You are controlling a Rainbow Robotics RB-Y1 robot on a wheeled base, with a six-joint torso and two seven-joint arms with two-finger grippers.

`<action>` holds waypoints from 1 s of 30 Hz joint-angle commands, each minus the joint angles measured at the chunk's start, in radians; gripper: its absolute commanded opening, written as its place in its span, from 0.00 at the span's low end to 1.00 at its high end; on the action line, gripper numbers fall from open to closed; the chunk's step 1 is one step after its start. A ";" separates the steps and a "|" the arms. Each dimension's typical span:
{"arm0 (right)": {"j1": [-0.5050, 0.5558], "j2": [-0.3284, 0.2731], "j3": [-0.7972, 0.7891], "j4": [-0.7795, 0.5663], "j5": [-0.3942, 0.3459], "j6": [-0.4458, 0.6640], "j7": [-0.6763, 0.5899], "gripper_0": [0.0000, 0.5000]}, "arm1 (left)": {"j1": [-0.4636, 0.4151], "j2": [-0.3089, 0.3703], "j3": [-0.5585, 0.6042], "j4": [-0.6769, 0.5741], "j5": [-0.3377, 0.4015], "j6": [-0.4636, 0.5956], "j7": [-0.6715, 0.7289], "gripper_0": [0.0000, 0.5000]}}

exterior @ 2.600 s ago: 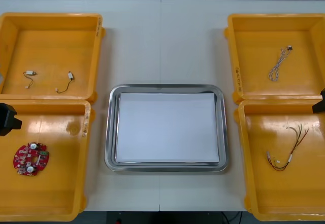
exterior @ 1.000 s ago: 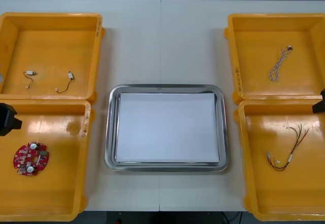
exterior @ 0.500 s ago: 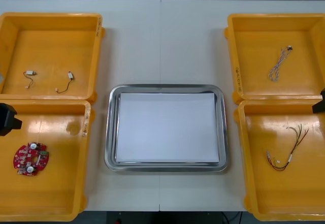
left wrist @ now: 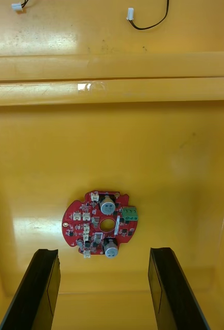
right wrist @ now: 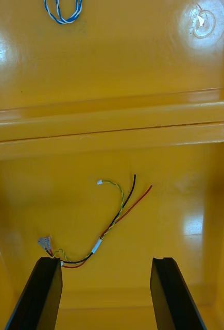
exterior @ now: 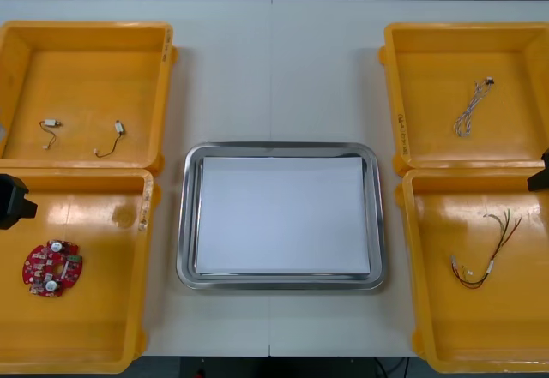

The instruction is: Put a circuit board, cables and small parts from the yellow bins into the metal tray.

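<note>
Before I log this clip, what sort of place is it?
Likely an electronics kitting bench: yellow bins holding cables and a red circuit board flank a metal tray on a light table.

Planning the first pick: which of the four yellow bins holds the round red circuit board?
The near left yellow bin; the round red circuit board lies there, just ahead of the open left gripper.

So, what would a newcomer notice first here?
The shiny metal tray, white inside, sits in the middle between four yellow bins. The round red circuit board lies in the near left bin under the open left tool; the open right tool hangs over the red and yellow cable in the near right bin.
</note>
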 commanded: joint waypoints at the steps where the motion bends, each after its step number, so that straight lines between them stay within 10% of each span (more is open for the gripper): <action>1: -0.027 -0.038 -0.032 -0.008 -0.005 0.004 -0.052 1.00 | 0.018 0.046 0.031 -0.029 -0.001 -0.006 -0.085 1.00; 30: -0.027 -0.038 -0.032 -0.008 -0.005 0.004 -0.052 1.00 | 0.018 0.046 0.031 -0.029 -0.001 -0.006 -0.085 1.00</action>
